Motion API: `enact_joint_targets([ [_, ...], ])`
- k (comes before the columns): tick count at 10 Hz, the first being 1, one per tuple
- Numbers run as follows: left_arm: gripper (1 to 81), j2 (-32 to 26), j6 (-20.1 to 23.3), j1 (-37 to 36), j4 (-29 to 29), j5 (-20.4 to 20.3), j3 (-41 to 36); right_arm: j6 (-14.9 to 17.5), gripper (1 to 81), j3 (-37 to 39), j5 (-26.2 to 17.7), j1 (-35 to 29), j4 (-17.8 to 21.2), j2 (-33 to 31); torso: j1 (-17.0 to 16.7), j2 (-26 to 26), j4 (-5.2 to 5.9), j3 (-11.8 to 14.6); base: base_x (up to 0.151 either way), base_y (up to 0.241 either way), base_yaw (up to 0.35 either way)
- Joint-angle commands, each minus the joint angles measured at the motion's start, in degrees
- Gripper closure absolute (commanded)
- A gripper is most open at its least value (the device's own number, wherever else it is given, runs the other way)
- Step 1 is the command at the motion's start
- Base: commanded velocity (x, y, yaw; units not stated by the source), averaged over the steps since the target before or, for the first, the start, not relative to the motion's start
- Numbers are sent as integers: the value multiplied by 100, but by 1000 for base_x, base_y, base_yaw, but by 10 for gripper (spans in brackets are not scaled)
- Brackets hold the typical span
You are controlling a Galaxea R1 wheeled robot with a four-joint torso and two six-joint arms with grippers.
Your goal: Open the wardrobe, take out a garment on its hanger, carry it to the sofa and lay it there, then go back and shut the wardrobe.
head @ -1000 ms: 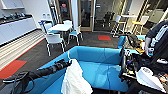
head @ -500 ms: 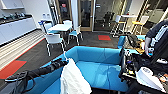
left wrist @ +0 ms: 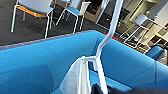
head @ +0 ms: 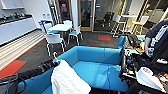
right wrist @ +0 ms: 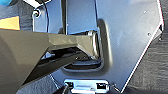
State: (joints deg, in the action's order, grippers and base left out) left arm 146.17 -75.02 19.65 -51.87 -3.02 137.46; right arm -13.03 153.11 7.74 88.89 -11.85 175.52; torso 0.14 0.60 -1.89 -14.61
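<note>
The bright blue sofa lies just ahead, its low backrest curving round the seat. My left arm reaches in from the left, and my left gripper is shut on the thin white hanger just below its hook. The white garment hangs from it over the sofa's near left corner. In the left wrist view the hanger rises from the dark gripper, with the garment draped beside it against the sofa. My right arm is folded at the sofa's right end.
Behind the sofa stand a white table and white chairs with light-blue seats. A person stands at the right by the robot's own gear. A white counter runs along the left wall. Red floor patches lie left and ahead.
</note>
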Motion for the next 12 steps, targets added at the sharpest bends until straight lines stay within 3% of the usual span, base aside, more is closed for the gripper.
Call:
enact_joint_targets([
  [1, 811, -315, 31, -976, -130, -31, 351, 29, 10, -46, -326, -42, -19, 47, 0, 0, 0, -197, 0, 0, 0],
  [2, 811, -386, 23, -950, -192, -49, 299, 29, 10, -46, -326, -42, -19, 47, 0, 0, 0, -44, 0, 0, 0],
  [6, 811, -288, 75, -932, -420, 250, 158, 38, 10, -46, -326, -33, -19, 55, 2, -2, 0, -144, 0, 0, 0],
  [9, 811, -431, 84, -784, -701, 250, -61, 38, 10, -46, -326, -25, -28, 56, 5, -2, 0, -144, 0, 0, 0],
  [12, 811, 62, 84, -309, -1194, 250, 475, 38, 10, -46, -326, -16, -28, 73, 2, -2, 0, -144, 0, 0, 0],
])
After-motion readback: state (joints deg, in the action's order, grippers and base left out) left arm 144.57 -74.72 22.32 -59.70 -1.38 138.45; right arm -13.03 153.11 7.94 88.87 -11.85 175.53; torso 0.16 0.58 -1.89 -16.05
